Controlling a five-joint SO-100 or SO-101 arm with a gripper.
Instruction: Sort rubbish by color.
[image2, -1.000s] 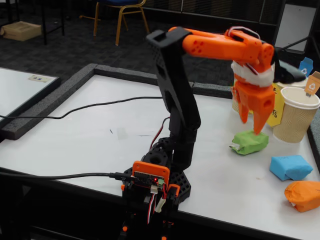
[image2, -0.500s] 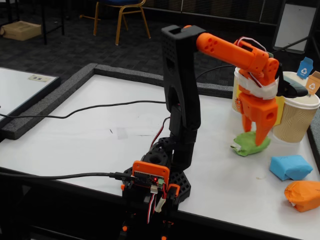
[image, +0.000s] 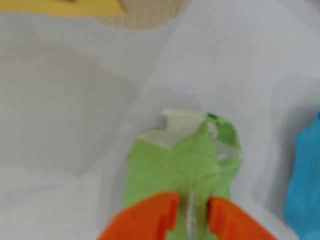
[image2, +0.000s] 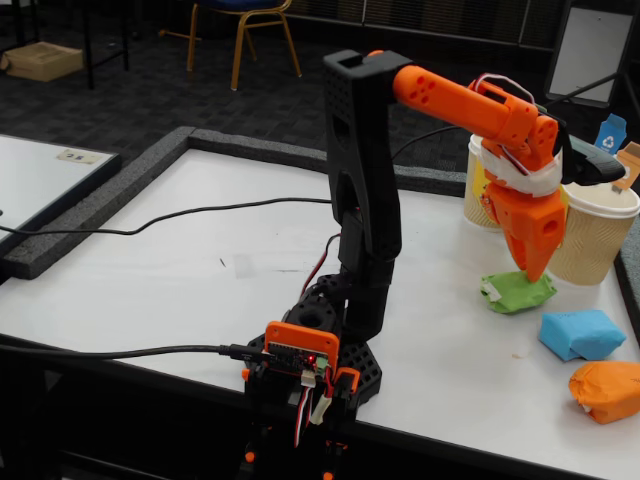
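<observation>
The green lump of rubbish (image2: 517, 293) lies on the white table just in front of the paper cups. My orange gripper (image2: 533, 270) points down onto its top, fingers drawn together. In the wrist view the two fingertips (image: 150, 220) pinch a fold of the green lump (image: 175, 165), with the gripper (image: 192, 207) nearly closed around it. The blue lump (image2: 581, 333) sits to the right of the green one and shows at the wrist view's right edge (image: 306, 175). The orange lump (image2: 607, 390) lies nearest the table's front right edge.
A beige paper cup (image2: 597, 235) with coloured tags stands right behind the gripper, another cup (image2: 478, 190) to its left. A yellow sign (image: 65, 6) lies beyond. A black cable (image2: 180, 212) crosses the table; a dark foam border (image2: 90, 200) runs along its left.
The gripper came down onto the green lump and its fingers closed on it. The lump shifted a little to the right, toward the blue one.
</observation>
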